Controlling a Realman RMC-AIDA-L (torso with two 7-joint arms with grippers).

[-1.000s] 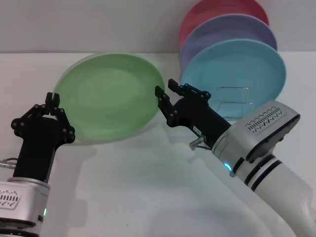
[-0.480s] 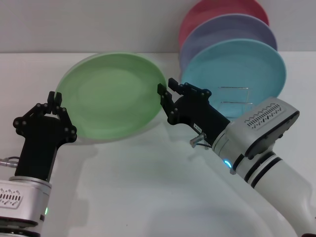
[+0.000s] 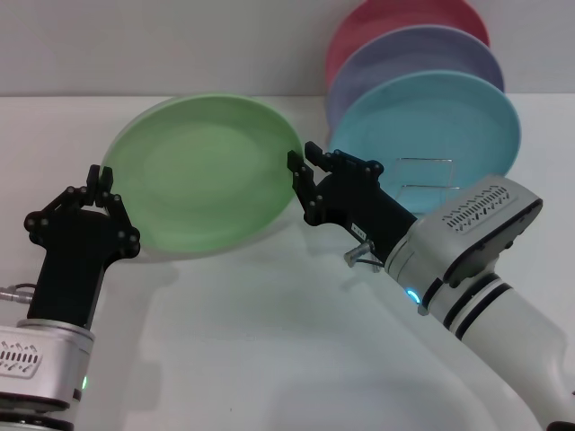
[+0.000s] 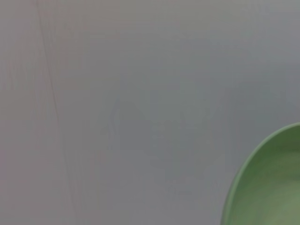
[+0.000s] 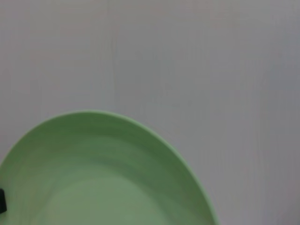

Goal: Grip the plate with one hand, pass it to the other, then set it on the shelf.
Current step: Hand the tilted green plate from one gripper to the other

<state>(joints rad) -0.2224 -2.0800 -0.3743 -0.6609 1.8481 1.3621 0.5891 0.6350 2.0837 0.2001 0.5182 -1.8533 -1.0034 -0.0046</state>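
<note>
While three plates fill the shelf (image 3: 424, 184), left end effector (image 3: 97, 187) grips one green plate (image 3: 202, 175).

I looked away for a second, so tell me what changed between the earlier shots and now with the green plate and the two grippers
Very little. The plate drifted slightly toward the robot's right along with the left gripper, which pinches its rim. The right gripper edged in until its fingers pinched the plate's opposite edge. The turquoise plate, lavender plate, red plate and shelf stayed put.
</note>
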